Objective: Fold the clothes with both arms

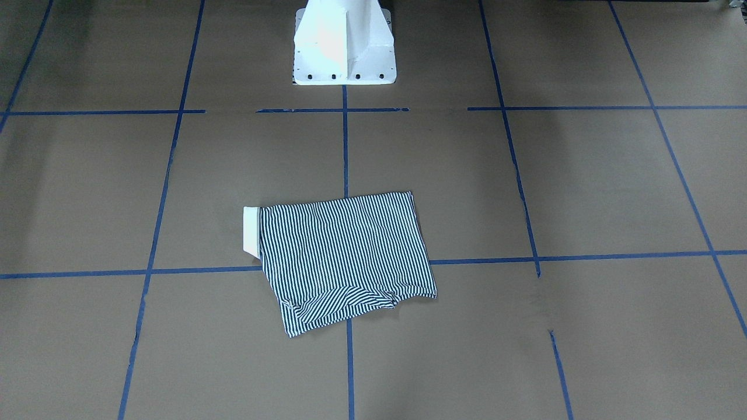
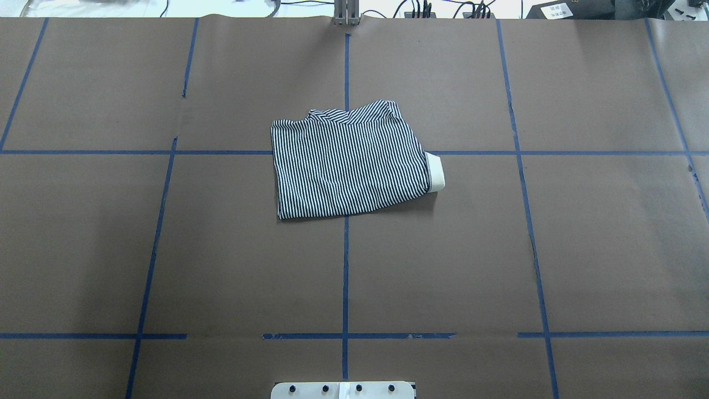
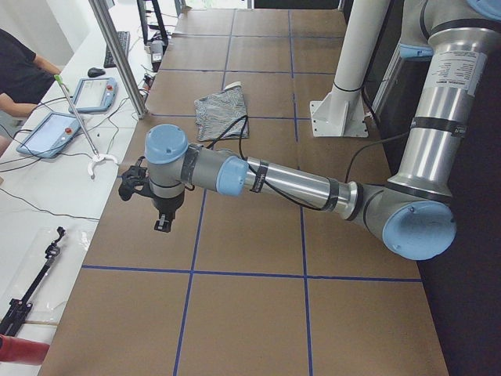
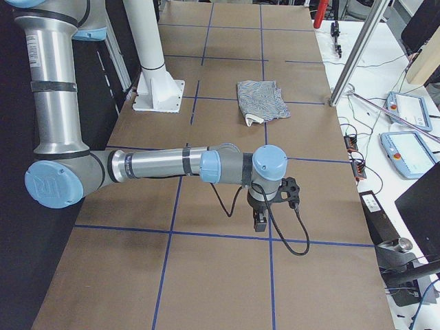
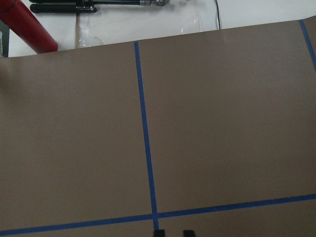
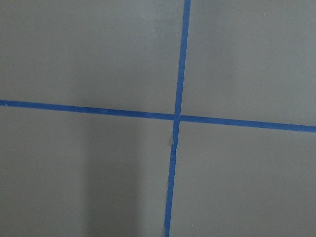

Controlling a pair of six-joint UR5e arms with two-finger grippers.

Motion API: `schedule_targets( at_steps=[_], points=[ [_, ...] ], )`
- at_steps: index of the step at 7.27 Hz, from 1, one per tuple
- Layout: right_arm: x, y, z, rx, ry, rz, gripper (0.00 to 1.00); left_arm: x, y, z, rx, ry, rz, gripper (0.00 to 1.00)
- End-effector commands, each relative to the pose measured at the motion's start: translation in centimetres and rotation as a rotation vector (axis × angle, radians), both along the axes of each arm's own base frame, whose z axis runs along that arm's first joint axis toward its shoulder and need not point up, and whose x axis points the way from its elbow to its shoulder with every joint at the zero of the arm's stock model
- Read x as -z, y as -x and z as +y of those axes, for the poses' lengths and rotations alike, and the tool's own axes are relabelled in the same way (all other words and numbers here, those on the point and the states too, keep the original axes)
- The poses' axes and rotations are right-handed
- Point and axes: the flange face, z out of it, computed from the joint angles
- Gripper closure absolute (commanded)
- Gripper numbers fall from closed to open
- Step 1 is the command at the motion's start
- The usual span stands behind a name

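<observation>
Brown paper covers the desk [image 2: 221, 249], gridded with blue tape lines [image 2: 344, 277]. Along the left edge of the exterior left view, a white side table [image 3: 47, 196] carries teach pendants [image 3: 48, 133] and cables.

**Matt paper, soft cloth, satin metal**

The narrow-striped navy-and-white polo shirt [image 2: 349, 166] is thin, soft, matt knit cloth; its plain cream collar [image 2: 436, 173] looks thicker and smooth. The brown paper table cover [image 2: 221, 249] is matt and faintly creased, crossed by smooth blue tape lines [image 2: 345, 277]. The white pedestal base [image 1: 344, 41] looks like glossy painted metal. The grey jointed left arm [image 3: 293, 184] is satin metal with smooth light-blue joint caps [image 3: 166, 145].
</observation>
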Motion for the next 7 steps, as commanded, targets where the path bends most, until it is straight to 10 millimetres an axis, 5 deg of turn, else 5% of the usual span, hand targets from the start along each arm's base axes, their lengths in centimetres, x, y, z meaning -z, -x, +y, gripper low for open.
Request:
schedule_targets(
  at_steps=[1, 2, 3, 4, 7],
  points=[
    [-0.4, 1.3, -0.1, 0.047, 0.021, 0.012, 0.00, -1.1, -0.5, 2.3, -0.007, 0.006, 0.000, 0.00],
    [-0.4, 2.0, -0.4, 0.059, 0.021, 0.012, 0.00, -1.8, -0.8, 2.7, -0.012, 0.016, 0.001, 0.00],
    [-0.6, 2.0, -0.2, 0.060, 0.024, 0.012, 0.00, -5.1, -4.4, 4.8, -0.080, 0.068, -0.003, 0.00],
    [-1.0, 1.9, 0.3, 0.060, 0.029, 0.015, 0.00, -6.0, -7.2, 5.6, -0.133, 0.067, -0.033, 0.00],
    [-1.1, 1.8, 0.2, 0.060, 0.024, 0.038, 0.00, -6.1, -7.3, 7.8, -0.139, 0.047, -0.034, 0.00]
  ],
)
